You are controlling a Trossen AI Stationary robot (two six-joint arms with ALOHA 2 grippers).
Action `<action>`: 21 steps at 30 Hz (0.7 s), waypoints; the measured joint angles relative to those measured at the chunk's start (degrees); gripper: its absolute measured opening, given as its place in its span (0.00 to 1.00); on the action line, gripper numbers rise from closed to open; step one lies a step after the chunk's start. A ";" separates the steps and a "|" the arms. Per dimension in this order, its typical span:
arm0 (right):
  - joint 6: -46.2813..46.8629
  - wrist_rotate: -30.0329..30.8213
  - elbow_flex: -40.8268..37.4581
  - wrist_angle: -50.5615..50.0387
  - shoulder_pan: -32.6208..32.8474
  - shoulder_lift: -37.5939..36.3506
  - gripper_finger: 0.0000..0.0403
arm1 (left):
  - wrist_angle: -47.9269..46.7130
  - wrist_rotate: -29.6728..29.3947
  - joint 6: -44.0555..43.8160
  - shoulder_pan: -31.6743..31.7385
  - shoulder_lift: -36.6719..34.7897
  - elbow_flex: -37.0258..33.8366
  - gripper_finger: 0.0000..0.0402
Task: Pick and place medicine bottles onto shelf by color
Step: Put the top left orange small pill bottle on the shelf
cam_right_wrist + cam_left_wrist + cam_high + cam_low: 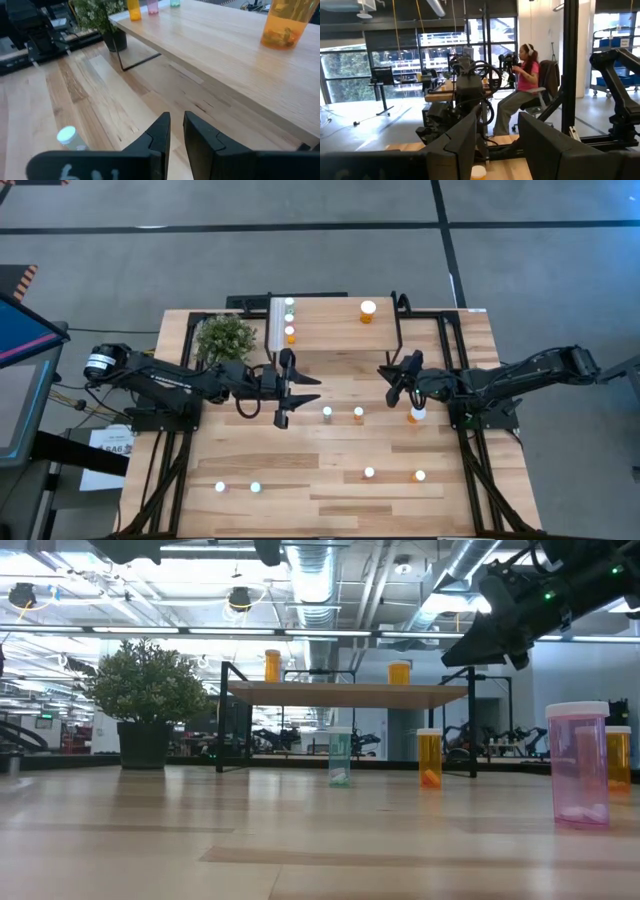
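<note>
The shelf (330,320) stands at the table's far side. On its left end stand a green, a pink and an orange medicine bottle (290,330) in a row, and a larger orange bottle (368,311) stands farther right. Several more bottles stand on the tabletop, among them a green one (340,755), an orange one (429,757) and a pink one (578,765). My left gripper (308,390) hovers open above the table near the shelf's left end, with nothing between its fingers (465,135). My right gripper (177,120) is slightly open and empty, raised near the shelf's right end, above an orange bottle (416,415).
A potted plant (225,337) stands at the far left beside the shelf. Two bottles (237,487) stand near the front left and two more (394,474) near the front right. A person sits in the room beyond the table (522,80).
</note>
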 joint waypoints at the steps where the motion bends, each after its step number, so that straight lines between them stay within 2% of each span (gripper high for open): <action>1: 0.06 0.00 0.00 0.29 0.00 0.00 0.19 | 0.00 0.00 -0.17 0.00 0.00 0.00 0.34; 7: 0.54 0.00 0.00 0.57 -0.04 -0.01 0.19 | -0.06 2.31 -1.77 -0.02 0.00 0.00 0.34; 12: 6.18 -0.52 0.00 0.37 0.00 0.00 0.19 | -0.11 2.96 -3.14 -0.02 0.00 0.00 0.34; 18: 5.37 -8.46 0.16 4.78 1.14 -0.05 0.19 | -0.16 2.95 -3.19 -0.02 -0.02 0.00 0.34; 21: 3.09 -9.49 1.98 6.20 3.95 -0.07 0.19 | -0.34 2.91 -3.19 -0.02 -0.02 0.00 0.34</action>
